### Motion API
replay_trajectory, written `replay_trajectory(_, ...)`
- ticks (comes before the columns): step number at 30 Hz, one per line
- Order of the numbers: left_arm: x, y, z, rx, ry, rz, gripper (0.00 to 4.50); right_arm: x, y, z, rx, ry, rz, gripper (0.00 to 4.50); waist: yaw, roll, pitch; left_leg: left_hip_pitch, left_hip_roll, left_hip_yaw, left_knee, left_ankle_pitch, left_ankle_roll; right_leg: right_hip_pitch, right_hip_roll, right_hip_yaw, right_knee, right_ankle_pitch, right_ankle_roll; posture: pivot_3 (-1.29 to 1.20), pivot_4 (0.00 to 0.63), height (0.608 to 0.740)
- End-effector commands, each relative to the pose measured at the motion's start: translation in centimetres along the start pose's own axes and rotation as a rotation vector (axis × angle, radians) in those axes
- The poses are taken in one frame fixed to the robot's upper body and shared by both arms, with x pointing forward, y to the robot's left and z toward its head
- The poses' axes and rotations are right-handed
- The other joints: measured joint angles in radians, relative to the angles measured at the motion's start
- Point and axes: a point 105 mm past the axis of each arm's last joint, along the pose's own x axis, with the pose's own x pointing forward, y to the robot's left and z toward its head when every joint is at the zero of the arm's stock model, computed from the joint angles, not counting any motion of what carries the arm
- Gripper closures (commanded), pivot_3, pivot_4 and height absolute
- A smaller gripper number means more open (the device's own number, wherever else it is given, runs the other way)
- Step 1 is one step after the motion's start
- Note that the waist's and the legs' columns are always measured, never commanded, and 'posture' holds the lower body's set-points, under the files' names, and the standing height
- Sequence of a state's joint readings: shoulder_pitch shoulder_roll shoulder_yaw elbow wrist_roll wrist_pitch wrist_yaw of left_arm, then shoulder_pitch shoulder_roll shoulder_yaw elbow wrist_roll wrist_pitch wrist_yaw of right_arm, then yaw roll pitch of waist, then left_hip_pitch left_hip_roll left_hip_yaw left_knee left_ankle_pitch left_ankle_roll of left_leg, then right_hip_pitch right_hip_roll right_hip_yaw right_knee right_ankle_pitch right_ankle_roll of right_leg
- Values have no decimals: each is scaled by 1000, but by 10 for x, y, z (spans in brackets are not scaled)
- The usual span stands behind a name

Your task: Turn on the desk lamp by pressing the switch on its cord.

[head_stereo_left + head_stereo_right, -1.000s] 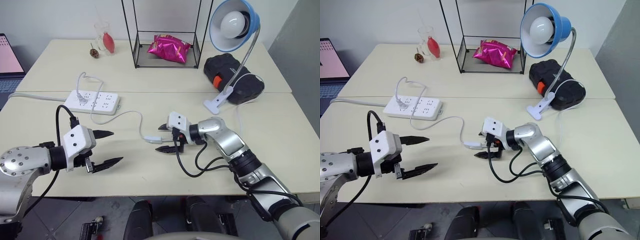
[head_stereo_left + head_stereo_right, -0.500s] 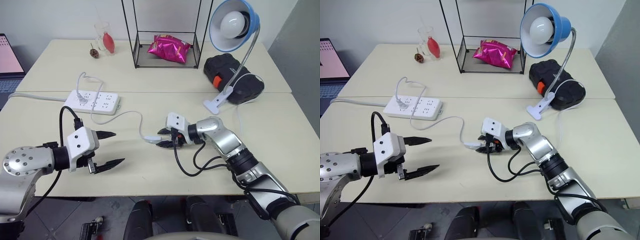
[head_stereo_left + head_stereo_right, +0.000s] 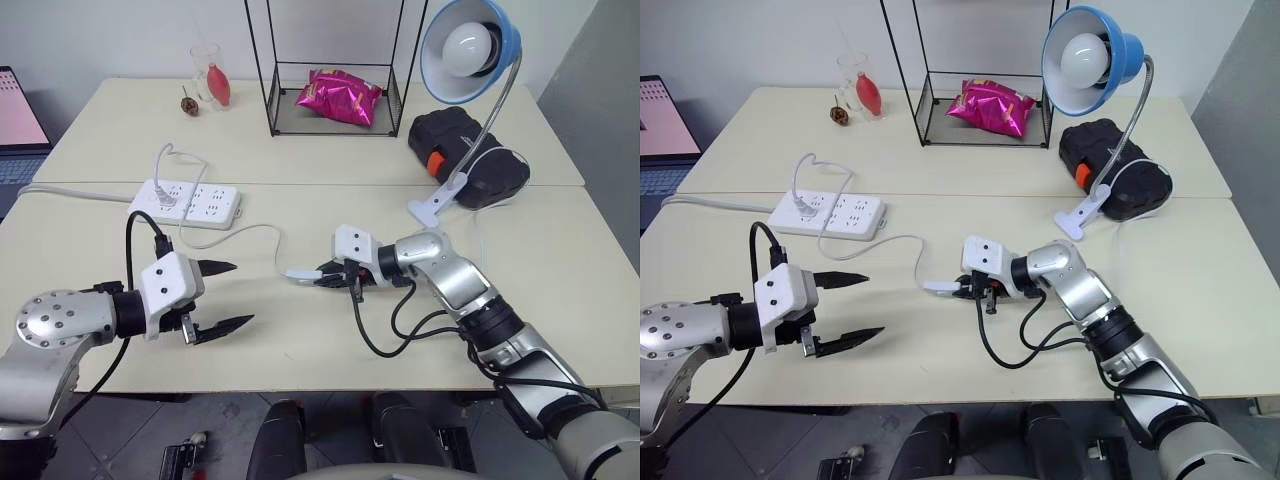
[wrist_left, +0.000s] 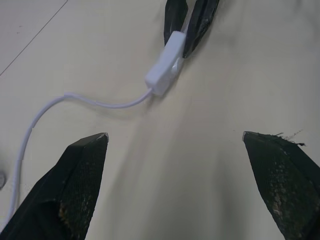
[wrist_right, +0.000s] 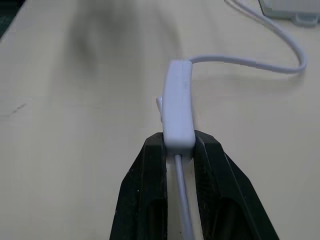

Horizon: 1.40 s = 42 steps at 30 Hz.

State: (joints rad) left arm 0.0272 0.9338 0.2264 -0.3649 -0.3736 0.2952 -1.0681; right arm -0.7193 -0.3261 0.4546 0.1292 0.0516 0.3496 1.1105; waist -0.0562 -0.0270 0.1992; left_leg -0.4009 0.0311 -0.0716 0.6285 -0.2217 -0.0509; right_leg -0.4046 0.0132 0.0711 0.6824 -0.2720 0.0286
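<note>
The desk lamp [image 3: 468, 50], with a blue shade and a white bulb, stands at the back right on its white clip base [image 3: 432, 206]. Its thin white cord [image 3: 258, 231] runs across the table to the switch [image 3: 300, 273], a small white oblong block near the middle. My right gripper [image 3: 322, 277] is shut on the switch [image 5: 177, 105], pinching its rear end between both black fingers, with the cord passing back between them. To the left of the switch and apart from it, my left gripper [image 3: 240, 293] stands open with nothing in it, pointing toward the switch [image 4: 165, 62].
A white power strip [image 3: 185, 203] lies at the left with the cord plugged in. Behind it are a glass [image 3: 205, 70], a black wire rack [image 3: 330, 70] holding a pink bag [image 3: 337, 97], and a black case [image 3: 465, 155] by the lamp. A laptop [image 3: 15, 120] is at the far left.
My right gripper has closed from open onto the switch. The left gripper has stayed open in about the same place.
</note>
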Motion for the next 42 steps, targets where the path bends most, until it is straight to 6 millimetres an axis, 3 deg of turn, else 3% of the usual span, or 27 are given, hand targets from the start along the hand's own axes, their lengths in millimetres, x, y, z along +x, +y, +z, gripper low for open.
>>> replay_trajectory(1,7,2,16,30,-48,-11,0,-8,6,19,-46,-44,21,4121,-1,0,0,0,0,0,0,0,0,0,0,0,0,0,0,0,150,740)
replay_trajectory(8,26,0,37,6,-132,-72,0,-7,13,26,-55,-51,34,4121,-1,0,0,0,0,0,0,0,0,0,0,0,0,0,0,0,150,740)
replay_trajectory(19,53,-3,33,23,-98,-144,0,-8,13,26,-56,-46,20,4121,-1,0,0,0,0,-1,0,0,0,0,1,0,0,0,0,0,150,740)
replay_trajectory(34,63,-2,31,31,-93,-160,0,-7,16,27,-56,-44,28,4121,-1,0,0,0,0,-1,0,0,0,0,1,0,0,0,0,0,150,740)
replay_trajectory(42,67,-2,30,57,-84,-171,1517,-6,16,28,-62,-46,31,4121,0,0,0,0,0,-1,0,0,0,0,1,0,0,0,0,0,150,740)
